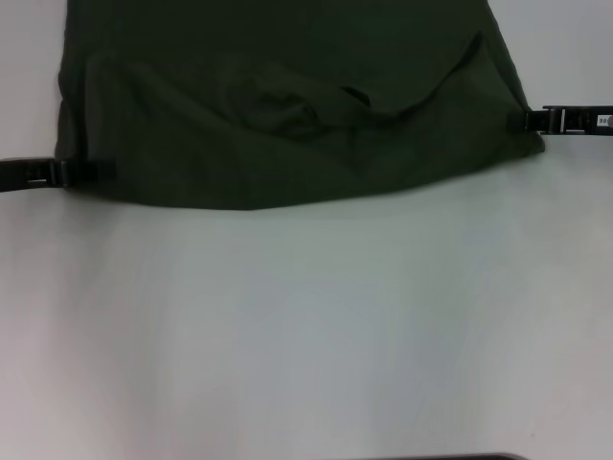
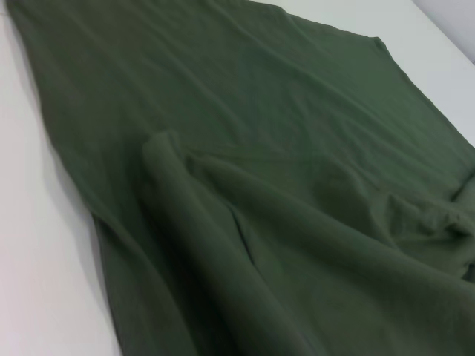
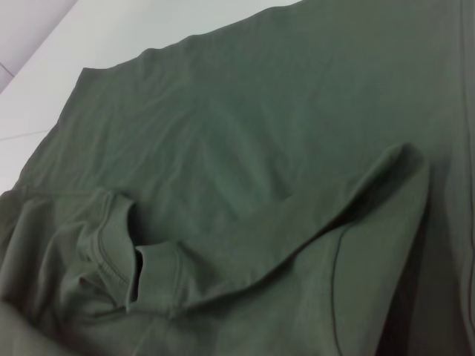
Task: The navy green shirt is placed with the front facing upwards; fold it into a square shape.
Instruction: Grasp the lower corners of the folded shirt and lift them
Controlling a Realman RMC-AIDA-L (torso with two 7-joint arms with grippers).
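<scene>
White tabletop (image 1: 306, 335), bare and pale, fills the near half of the head view. Navy green shirt (image 1: 287, 125) lies across the far part of it, plain green side up, its upper portion doubled over so a loose, rumpled layer sits on the flat cloth beneath.

Left gripper (image 1: 81, 172) at the shirt's left edge; jaws still closing on the cloth there. Right gripper (image 1: 525, 120) at the opposite edge, jaws pinched on fabric. The whole folded band stretches between the two sets of jaws, slack at the middle.

Ribbed collar (image 3: 119, 252) shows in the right wrist view, crumpled inward, roughly midway between the jaws (no lettering visible from any camera).

Judgement: grip for a fold being taken, not yet complete.

Risks from here:
- Slack centre may land wrinkled, since only the edges will be held; the collar bunch would then be trapped under the fold.
- Uneven travel of the two grippers would skew the fold line, spoiling a square outline.
- Thin pinch at either edge could slip under tension, dropping one side.
</scene>
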